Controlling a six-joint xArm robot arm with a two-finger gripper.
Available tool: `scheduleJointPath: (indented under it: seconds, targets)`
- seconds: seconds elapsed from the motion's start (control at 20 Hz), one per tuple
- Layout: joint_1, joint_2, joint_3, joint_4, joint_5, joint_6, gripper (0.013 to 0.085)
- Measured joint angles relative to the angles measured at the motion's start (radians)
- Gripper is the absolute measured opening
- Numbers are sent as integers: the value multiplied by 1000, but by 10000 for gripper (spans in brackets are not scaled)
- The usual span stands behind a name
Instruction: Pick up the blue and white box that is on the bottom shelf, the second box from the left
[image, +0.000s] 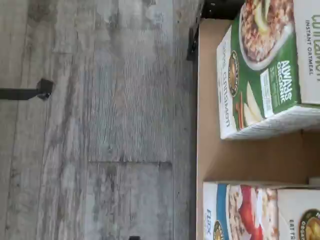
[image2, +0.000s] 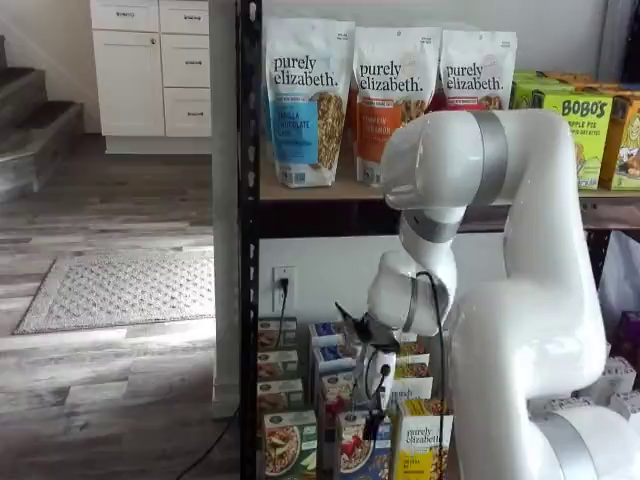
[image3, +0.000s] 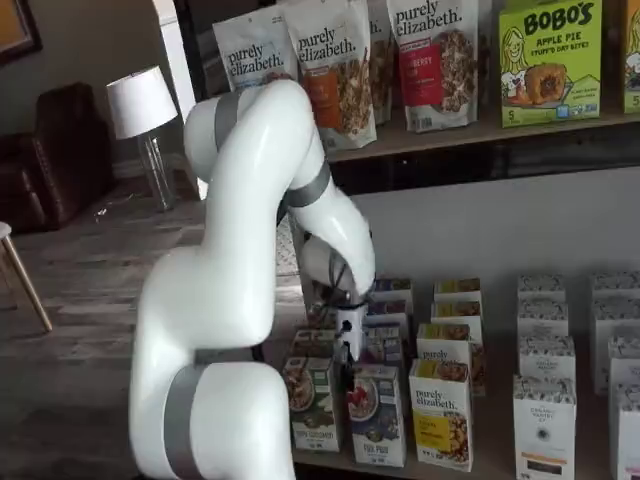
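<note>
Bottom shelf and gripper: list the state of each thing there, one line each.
blue and white box: upright at the front of the row, not gripped.
green-fronted carton: upright, beside the blue one.
yellow-fronted carton: upright, on the blue one's other side.
gripper: hangs in front of the blue and white box, holds nothing; fingers open, how wide the gap is cannot be told.
bottom shelf: tan board, bare between the cartons.

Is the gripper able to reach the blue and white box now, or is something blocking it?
Probably yes. The gripper hangs just in front of the blue and white box, which stands in the front row; nothing shows between them.
</note>
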Motion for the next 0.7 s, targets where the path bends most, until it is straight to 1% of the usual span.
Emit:
scheduleJointPath:
  seconds: [0.1, 0.15, 0.25, 0.35, 0.55, 0.6, 0.7]
  targets:
    - [-6, 3, -14, -46, 29, 36, 850]
    - [-11, 4, -17, -58, 34, 43, 850]
    - [-14, 4, -15, -54, 25, 35, 850]
    - [-16, 4, -7, -27, 2, 8, 850]
    - [-14, 6, 5, 67, -53, -77, 850]
    - [-15, 8, 3, 77, -57, -86, 850]
    - [-16, 16, -3, 72, -64, -83, 850]
